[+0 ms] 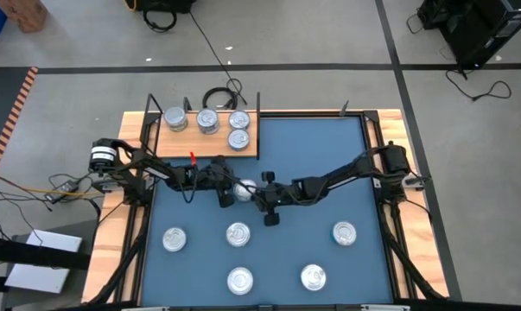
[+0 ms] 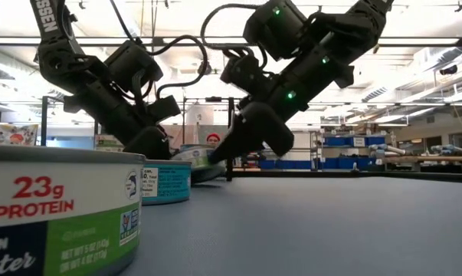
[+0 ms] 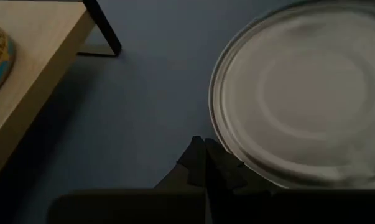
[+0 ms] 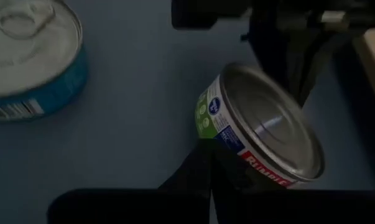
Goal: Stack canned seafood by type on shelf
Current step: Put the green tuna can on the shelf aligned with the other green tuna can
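From above, the light-brown wooden shelf with thin black uprights (image 1: pixel 201 138) sits at the eleven o'clock corner of the blue table mat (image 1: pixel 329 155) and carries four round silver tins (image 1: pixel 207 122). Five more such tins (image 1: pixel 238 233) are spread over the mat's six o'clock half. At the centre the left gripper (image 1: pixel 228 192) and right gripper (image 1: pixel 257 196) meet around a tilted silver tin (image 1: pixel 243 190).

The table-level view adds labels: a big near tin reading "23g PROTEIN" (image 2: pixel 58 211) at eight o'clock, and a teal-labelled tin (image 2: pixel 165 182) behind it. Both dark arms descend to the tilted tin (image 2: pixel 200 162), which is raised off the mat on one edge.

The left wrist shows its own fingers (image 3: pixel 203 165) pressed together, touching the rim of a shiny lid (image 3: pixel 305 93), with the shelf edge (image 3: pixel 32 56) near.

The right wrist shows closed fingertips (image 4: pixel 206 168) under the leaning green-and-red-labelled tin (image 4: pixel 262 130); whether it is gripped is unclear.

Beyond lies grey floor with cables (image 1: pixel 221 95) and shelving with blue bins (image 2: pixel 345 142).
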`<state>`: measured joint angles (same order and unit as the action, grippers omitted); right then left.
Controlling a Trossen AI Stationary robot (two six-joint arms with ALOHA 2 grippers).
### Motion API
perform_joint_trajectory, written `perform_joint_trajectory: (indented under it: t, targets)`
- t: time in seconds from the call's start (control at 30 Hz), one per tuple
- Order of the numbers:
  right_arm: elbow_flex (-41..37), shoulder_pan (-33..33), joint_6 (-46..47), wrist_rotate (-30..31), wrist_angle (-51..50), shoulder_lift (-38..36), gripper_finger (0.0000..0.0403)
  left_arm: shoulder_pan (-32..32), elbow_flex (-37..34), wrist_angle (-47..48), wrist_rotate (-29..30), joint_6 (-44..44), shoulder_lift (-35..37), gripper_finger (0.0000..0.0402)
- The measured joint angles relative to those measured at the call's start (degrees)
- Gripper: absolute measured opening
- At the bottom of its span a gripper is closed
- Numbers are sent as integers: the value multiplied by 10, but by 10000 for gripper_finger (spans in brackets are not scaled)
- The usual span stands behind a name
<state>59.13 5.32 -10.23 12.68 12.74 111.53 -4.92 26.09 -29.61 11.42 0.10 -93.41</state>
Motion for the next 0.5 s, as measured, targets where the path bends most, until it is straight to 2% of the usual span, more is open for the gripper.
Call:
perform_joint_trajectory:
  t: [0.5]
  targets:
    - [1, 8, 3, 23, 59, -7, 9, 16, 0, 18, 2, 42, 0, 0]
